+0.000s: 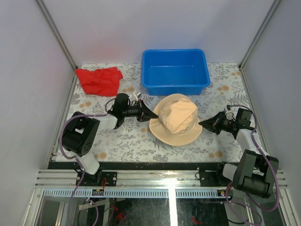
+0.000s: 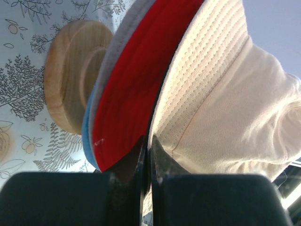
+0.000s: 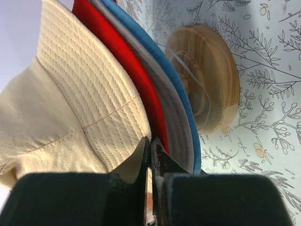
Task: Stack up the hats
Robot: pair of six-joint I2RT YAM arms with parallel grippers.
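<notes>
Both my end effectors are clenched, fingers pressed together. My left end effector [image 1: 151,114] sits at the left brim edge of the peach-beige hat [image 1: 176,117], my right end effector [image 1: 203,123] at its right edge. That hat tops the stack mid-worktop [image 1: 122,139], over the red hat [image 2: 127,94], grey hat [image 3: 174,122] and blue hat [image 3: 157,59], all on the wooden stand [image 3: 214,75].
</notes>
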